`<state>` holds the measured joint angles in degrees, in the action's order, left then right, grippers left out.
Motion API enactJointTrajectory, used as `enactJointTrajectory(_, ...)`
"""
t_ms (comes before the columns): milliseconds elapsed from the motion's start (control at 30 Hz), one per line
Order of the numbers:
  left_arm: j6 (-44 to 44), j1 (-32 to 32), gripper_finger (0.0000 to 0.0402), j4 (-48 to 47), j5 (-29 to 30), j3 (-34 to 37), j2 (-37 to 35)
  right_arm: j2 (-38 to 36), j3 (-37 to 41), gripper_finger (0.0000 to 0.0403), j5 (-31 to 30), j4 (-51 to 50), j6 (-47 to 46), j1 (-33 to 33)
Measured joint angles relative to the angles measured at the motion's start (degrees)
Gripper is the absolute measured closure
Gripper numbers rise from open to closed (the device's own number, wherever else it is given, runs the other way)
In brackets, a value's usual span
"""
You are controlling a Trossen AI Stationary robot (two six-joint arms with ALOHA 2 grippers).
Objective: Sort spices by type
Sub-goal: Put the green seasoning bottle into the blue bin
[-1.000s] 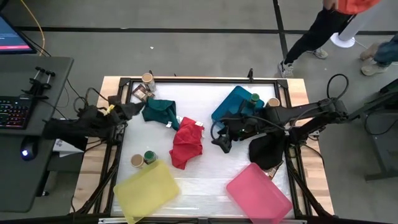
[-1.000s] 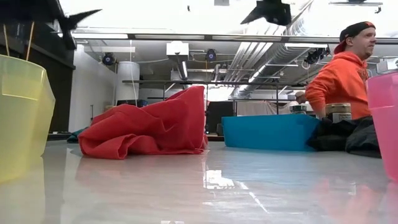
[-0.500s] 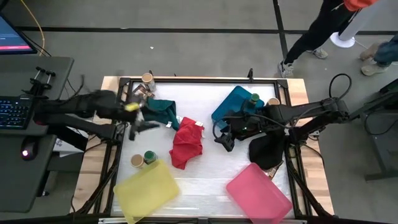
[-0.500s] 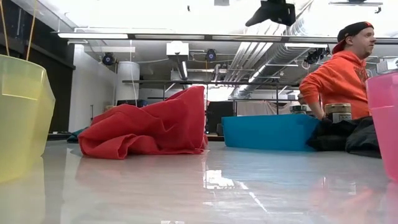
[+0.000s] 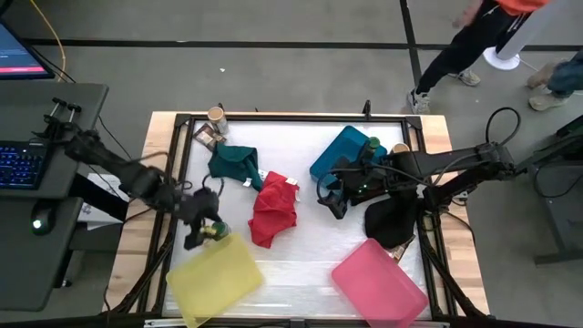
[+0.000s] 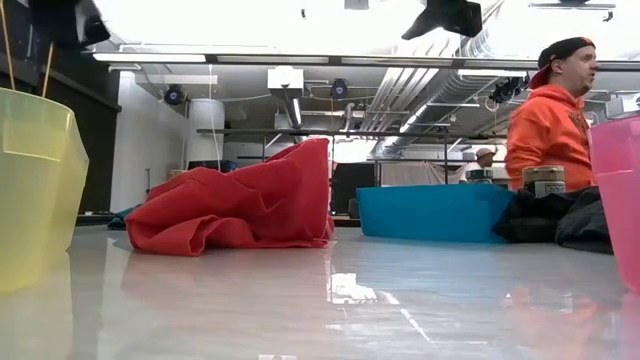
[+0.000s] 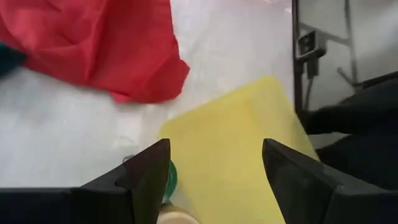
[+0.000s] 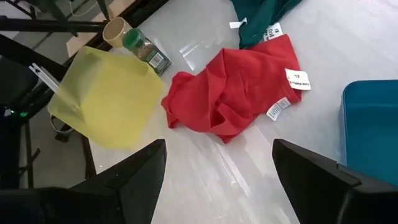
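My left gripper point(image 5: 202, 226) point(image 7: 214, 180) is open and hovers over the near-left jars beside the yellow tray point(image 5: 217, 276). A green-lidded jar point(image 7: 166, 178) and a tan lid point(image 7: 177, 216) show right by one of its fingers. My right gripper point(image 5: 332, 197) point(image 8: 217, 180) is open above the table between the red cloth point(image 5: 273, 210) and the blue tray point(image 5: 342, 150); its wrist view shows the tan-lidded jar point(image 8: 115, 31) and the green-lidded jar point(image 8: 142, 48) standing upright. Another tan-lidded jar point(image 5: 216, 115) and a brown packet point(image 5: 205, 137) sit at the far-left corner. A green-lidded jar point(image 5: 373, 143) and a tan-lidded jar point(image 5: 399, 149) stand by the blue tray.
A teal cloth point(image 5: 234, 164) lies far left, a black cloth point(image 5: 392, 220) right, and the pink tray point(image 5: 378, 282) near right. A dark metal frame point(image 5: 273, 117) rims the table. A person in an orange hoodie point(image 6: 548, 115) stands beyond the far edge.
My left arm has swung from the far-left corner toward the near edge and now hangs over the jars beside the yellow tray. My right gripper has drifted slightly toward the right. No jar, cloth or tray has moved.
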<state>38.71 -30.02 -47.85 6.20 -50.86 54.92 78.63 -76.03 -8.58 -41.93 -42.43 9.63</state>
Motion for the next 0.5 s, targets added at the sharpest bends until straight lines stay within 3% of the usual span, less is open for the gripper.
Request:
enactJointTrajectory(133,-2.2,-3.6,0.0158,-1.3,7.8,1.9,3.3,0.0,0.0,0.0112,-0.1,-0.4,1.1,0.0)
enactJointTrajectory(500,-5.5,-4.7,0.0158,-5.0,9.1,2.2,10.2,0.0,0.0,0.0112,-0.2,-1.5,2.0,0.0)
